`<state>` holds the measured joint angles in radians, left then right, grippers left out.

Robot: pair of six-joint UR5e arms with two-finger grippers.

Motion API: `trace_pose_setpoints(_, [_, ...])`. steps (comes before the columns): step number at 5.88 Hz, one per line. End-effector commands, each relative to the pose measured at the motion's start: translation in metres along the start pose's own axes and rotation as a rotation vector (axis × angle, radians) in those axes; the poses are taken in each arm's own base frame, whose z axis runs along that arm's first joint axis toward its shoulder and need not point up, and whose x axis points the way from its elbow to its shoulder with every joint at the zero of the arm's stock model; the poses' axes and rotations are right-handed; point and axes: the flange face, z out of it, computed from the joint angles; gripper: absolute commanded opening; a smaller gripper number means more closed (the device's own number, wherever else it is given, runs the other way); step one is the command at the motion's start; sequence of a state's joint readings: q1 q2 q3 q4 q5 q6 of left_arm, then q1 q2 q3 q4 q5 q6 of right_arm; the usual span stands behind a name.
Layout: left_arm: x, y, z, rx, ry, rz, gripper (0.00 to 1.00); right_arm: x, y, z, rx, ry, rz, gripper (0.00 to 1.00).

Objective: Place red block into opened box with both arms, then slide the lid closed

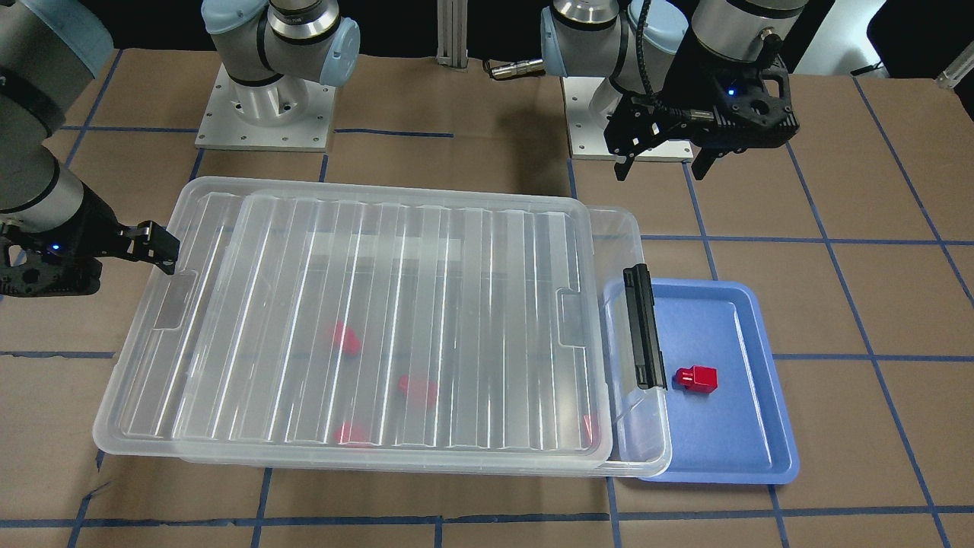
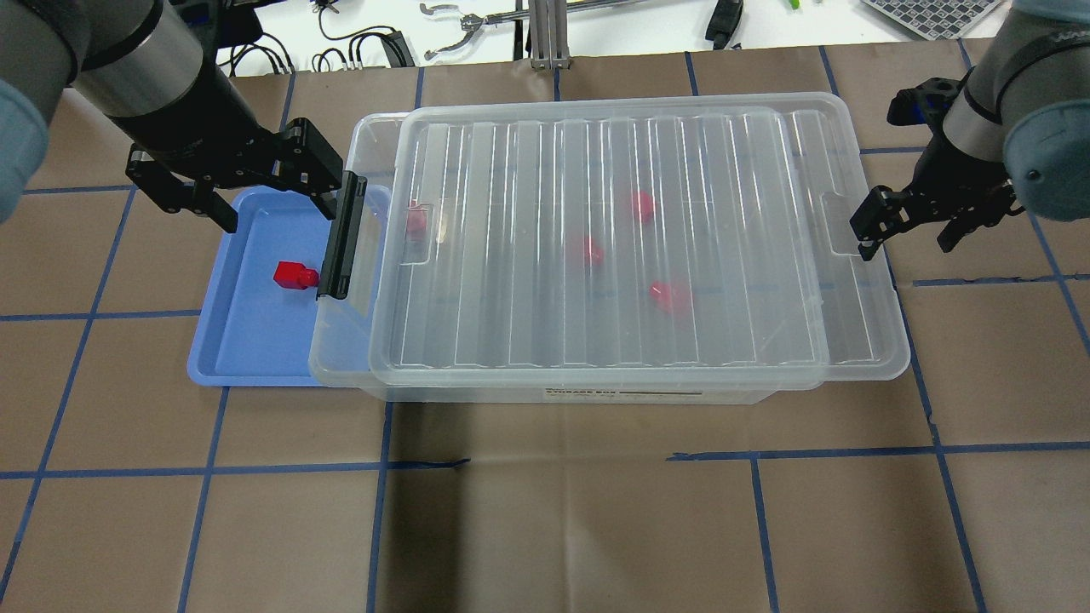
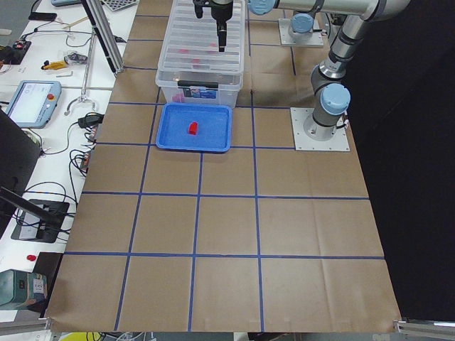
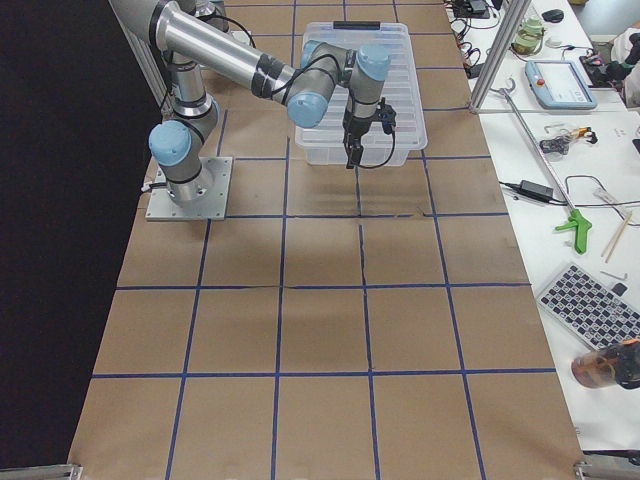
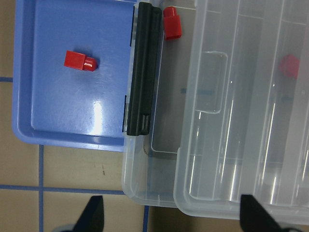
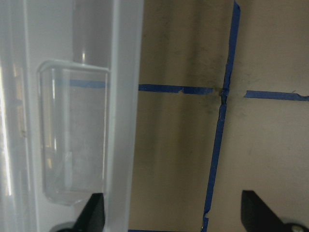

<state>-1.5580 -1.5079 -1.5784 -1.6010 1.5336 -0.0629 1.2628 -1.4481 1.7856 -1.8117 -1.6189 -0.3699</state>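
The brown-papered table point(image 2: 545, 528), gridded with blue tape point(image 2: 170, 470), carries the box point(image 2: 869, 340) at centre, its lid point(image 2: 528, 170) nearly covering it. A red block point(image 2: 294, 275) lies in the blue tray point(image 2: 247, 340) at left. The left gripper point(image 2: 281, 217) and right gripper point(image 2: 905, 247) both have fingers apart.
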Motion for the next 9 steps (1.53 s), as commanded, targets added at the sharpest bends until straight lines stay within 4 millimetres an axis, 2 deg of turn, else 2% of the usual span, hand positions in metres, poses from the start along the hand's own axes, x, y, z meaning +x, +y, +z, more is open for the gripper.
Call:
trace_pose_setpoints(1, [-0.001,0.0,-0.001,0.003,-0.002,-0.001,0.98,0.015,0.002,0.001,-0.001,-0.002,0.002,0.99])
trace_pose_setpoints(2, [0.001,0.001,0.0,0.0,-0.008,0.008,0.98,0.024,0.002,-0.001,0.012,0.012,-0.002,0.99])
trace_pose_setpoints(4, [-0.001,0.001,0.0,-0.004,-0.016,0.232,0.98,0.034,0.003,-0.001,0.012,0.014,-0.005,1.0])
trace_pose_setpoints(5, [-0.002,0.002,0.001,-0.018,-0.074,0.431,0.98,0.051,0.007,0.0,0.01,0.01,-0.008,1.0])
trace_pose_setpoints(6, [-0.009,-0.002,0.006,-0.042,-0.071,0.724,0.98,0.062,0.01,0.001,0.01,0.008,-0.002,1.0])
trace_pose_setpoints(7, [-0.011,-0.008,0.016,-0.073,-0.075,0.941,0.98,0.068,0.01,-0.001,0.013,0.01,-0.003,1.0])
trace_pose_setpoints(9, [-0.014,-0.014,0.032,-0.079,-0.084,1.215,0.98,0.095,0.018,-0.004,0.011,0.027,-0.006,1.0])
